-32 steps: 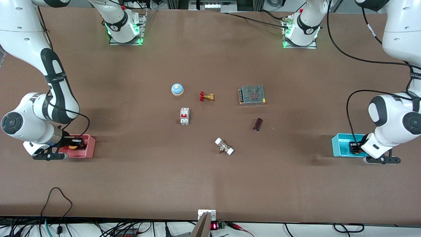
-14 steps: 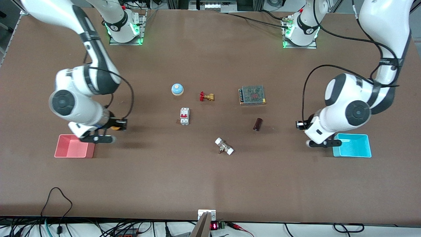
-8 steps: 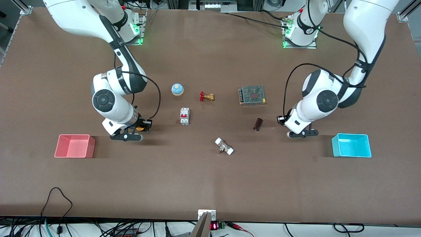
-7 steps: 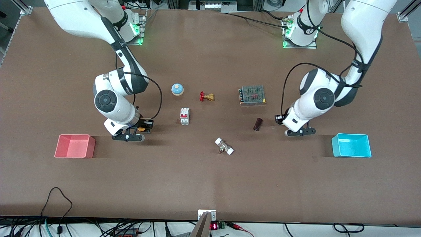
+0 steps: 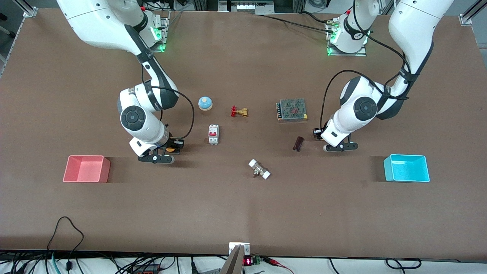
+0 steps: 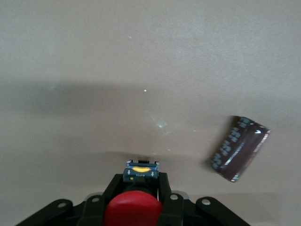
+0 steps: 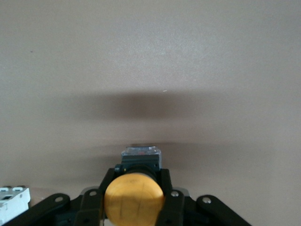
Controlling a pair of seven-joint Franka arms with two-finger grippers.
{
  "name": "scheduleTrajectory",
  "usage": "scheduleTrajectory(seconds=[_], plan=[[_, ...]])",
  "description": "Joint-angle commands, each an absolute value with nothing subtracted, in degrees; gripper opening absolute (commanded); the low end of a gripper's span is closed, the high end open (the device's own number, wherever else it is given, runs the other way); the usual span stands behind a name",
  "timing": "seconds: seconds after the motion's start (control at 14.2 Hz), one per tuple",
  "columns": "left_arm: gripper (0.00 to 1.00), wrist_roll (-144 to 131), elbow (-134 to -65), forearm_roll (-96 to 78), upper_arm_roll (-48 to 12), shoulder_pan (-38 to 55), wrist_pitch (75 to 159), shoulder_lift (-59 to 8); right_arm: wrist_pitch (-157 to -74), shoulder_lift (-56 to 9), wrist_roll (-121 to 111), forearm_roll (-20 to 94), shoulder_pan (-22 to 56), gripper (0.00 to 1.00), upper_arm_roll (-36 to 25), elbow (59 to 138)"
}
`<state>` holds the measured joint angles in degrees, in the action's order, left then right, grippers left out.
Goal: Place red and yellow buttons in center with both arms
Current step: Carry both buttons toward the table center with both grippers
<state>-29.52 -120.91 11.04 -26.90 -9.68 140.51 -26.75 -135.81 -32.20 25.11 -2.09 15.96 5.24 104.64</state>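
My right gripper (image 5: 175, 146) is shut on the yellow button (image 5: 170, 149). It holds it above the brown tabletop (image 5: 243, 205), between the pink bin and the white breaker. In the right wrist view the orange-yellow cap (image 7: 134, 199) sits between the fingers (image 7: 165, 181). My left gripper (image 5: 317, 133) is shut on the red button over the tabletop beside the dark capacitor. The front view hides the button. In the left wrist view its red cap (image 6: 133, 209) and black body (image 6: 141, 172) sit between the fingers (image 6: 164, 183).
Around the middle lie a blue bell (image 5: 205, 103), a brass valve (image 5: 239, 112), a white breaker (image 5: 213, 134), a metal power supply (image 5: 292, 109), a dark capacitor (image 5: 298, 143) and a white-ended fitting (image 5: 259, 169). A pink bin (image 5: 86, 169) and a cyan bin (image 5: 406, 168) stand at the table's ends.
Both arms have lifted their buttons out of the bins and carried them toward the middle of the table. Both bins now stand empty.
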Motion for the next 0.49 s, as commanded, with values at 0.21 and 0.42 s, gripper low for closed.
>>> scheduleTrajectory(seconds=[0.21, 0.42], plan=[[0.36, -33.4, -122.7, 14.9, -26.6, -9.7, 141.2, -25.2, -137.5, -33.0, 26.3, -2.2, 16.8, 0.43, 5.1, 105.4], [0.69, -33.3, -122.6, 14.9, -26.7, -9.9, 141.2, -25.7, -138.3, -33.5, 26.3, -2.2, 16.8, 0.50, 5.1, 105.3]])
